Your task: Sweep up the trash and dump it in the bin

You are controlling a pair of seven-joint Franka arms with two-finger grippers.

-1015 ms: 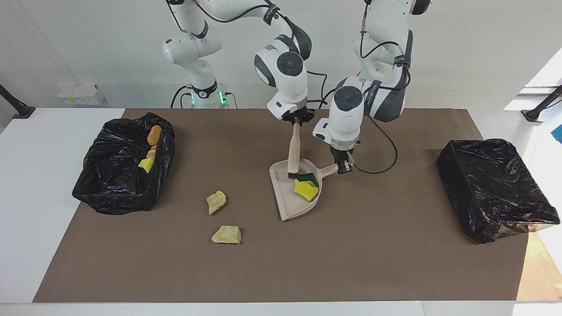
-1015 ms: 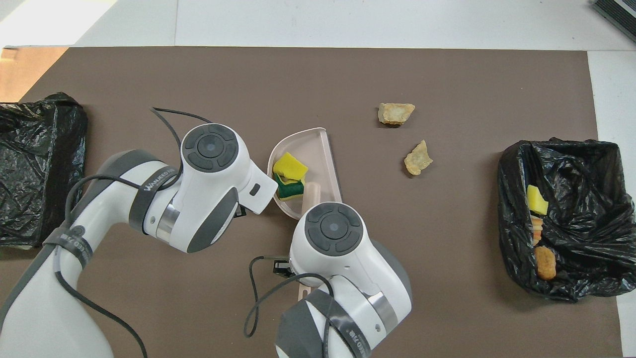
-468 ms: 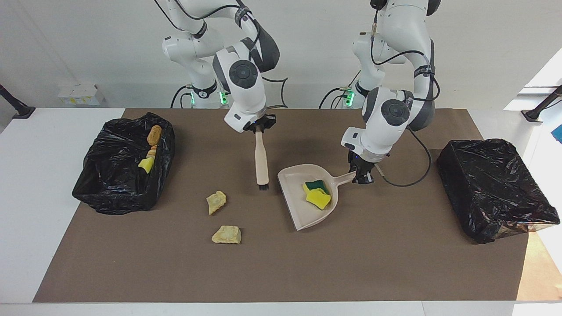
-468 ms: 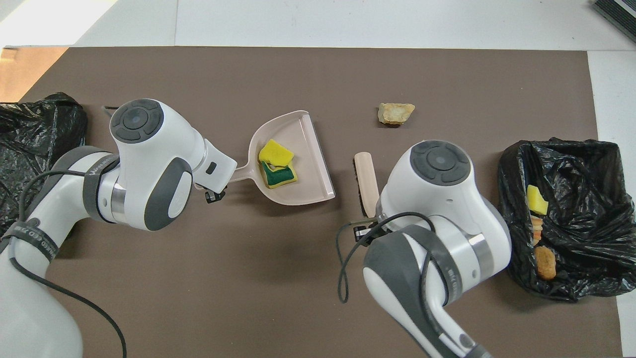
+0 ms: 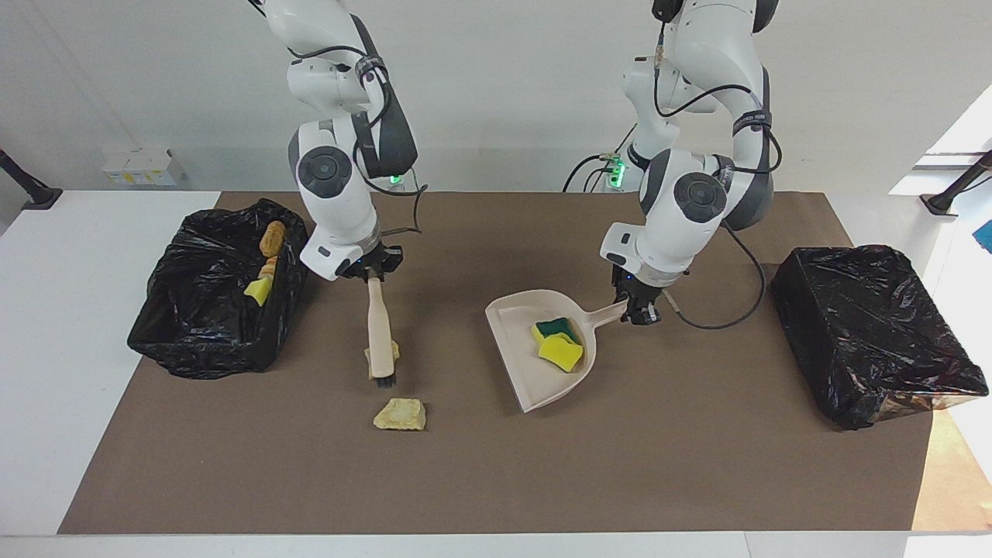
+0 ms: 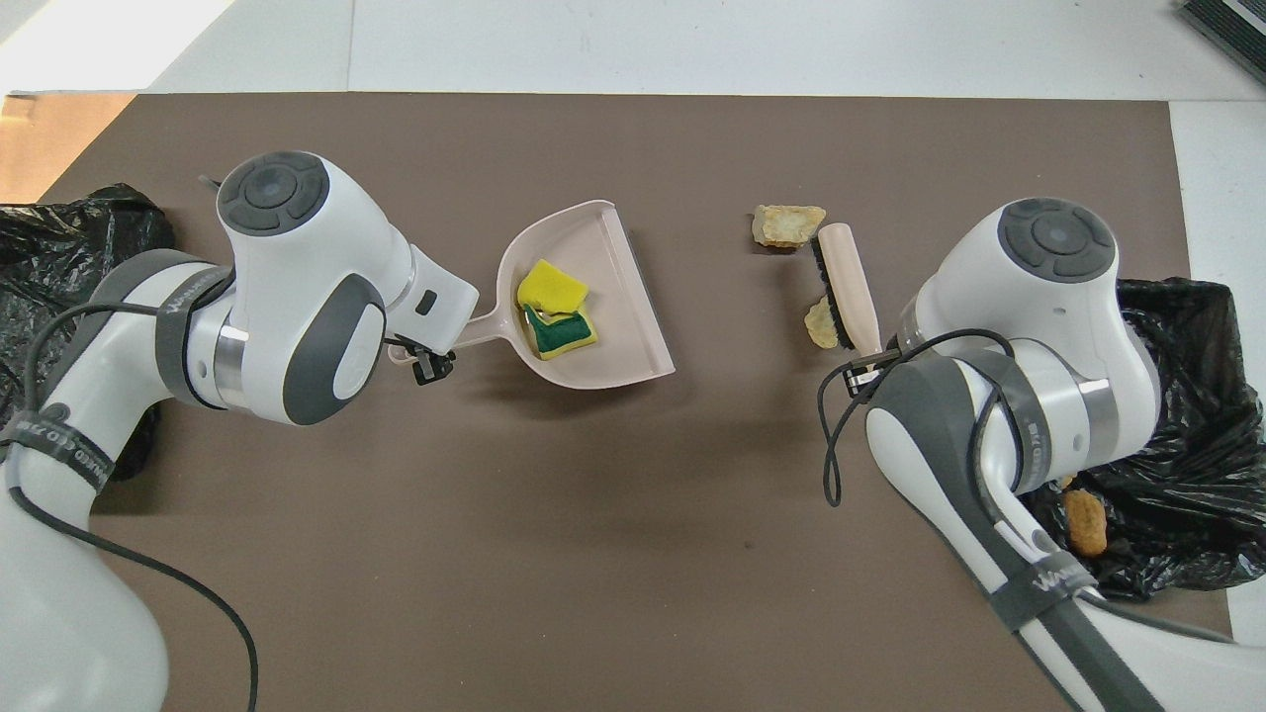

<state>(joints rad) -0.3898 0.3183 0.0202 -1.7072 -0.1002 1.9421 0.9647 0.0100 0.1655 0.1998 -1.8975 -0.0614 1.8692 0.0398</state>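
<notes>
Now the right gripper point(image 5: 374, 273), pinched on the handle of the beige hand brush point(image 5: 379, 335), has swung away from the dustpan point(image 5: 521, 372) toward the right arm's end of the table, its bristles down beside two loose foam chunks point(image 5: 400, 415), so another sweep looks ready to begin. Meanwhile the left gripper point(image 5: 640, 311), clamped on the dustpan's handle, has kept the pan nearly in place with two yellow-and-green sponge pieces point(image 5: 559, 352) inside. Counted: two black-lined bins; the nearer-the-brush bin point(image 5: 201, 341) shows three scraps point(image 5: 272, 239).
</notes>
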